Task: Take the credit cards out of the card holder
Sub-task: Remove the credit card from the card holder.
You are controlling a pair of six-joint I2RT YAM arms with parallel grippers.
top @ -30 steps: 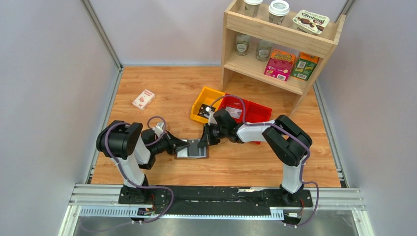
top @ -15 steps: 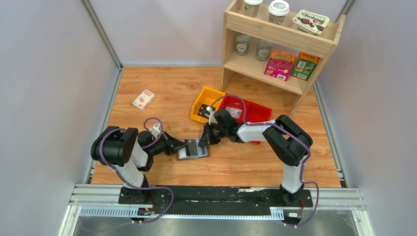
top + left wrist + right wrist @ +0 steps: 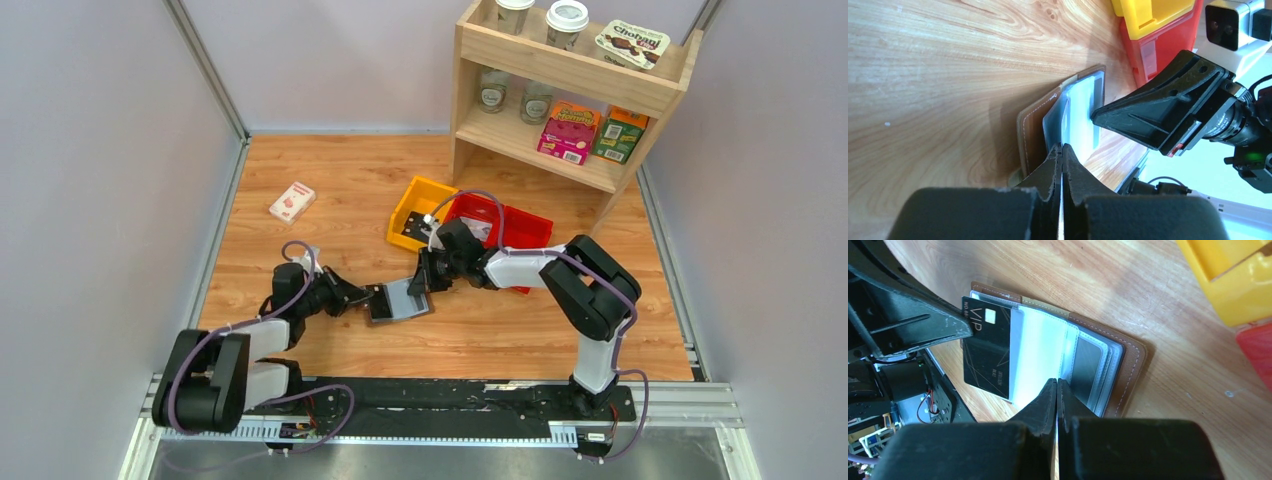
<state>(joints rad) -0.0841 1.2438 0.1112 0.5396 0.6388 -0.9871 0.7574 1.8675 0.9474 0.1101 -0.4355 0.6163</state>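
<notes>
Seen from above, a wooden table [image 3: 330, 170] sits between grey walls, with two robot arms mounted at the bottom edge of the frame. Toward the upper left, a small white-and-red box [image 3: 292, 201] lies on its own, well apart from everything else.

Left of centre, the left arm lies low and reaches right. The left fingers [image 3: 368, 298] are pressed fully together on the corner of a black card [image 3: 985, 350] printed with "VIP". The card sticks partway out of the left side of the card holder, with its right edge tucked under a clear sleeve.

At the centre of the frame, the card holder [image 3: 402, 300] lies open on the table. It is a brown wallet with pale grey-blue inner panels and clear sleeves. Its left part is lifted off the wood, so it sits tilted.

Just right of it, the right arm reaches in from the right. The right fingers [image 3: 417, 285] are closed tight on the edge of a pale inner panel near the wallet's fold.

Behind them, above centre, a yellow bin [image 3: 412, 200] touches two red bins [image 3: 525, 225]. At the upper right, a wooden shelf [image 3: 580, 75] holds cups, jars and colourful cartons.
</notes>
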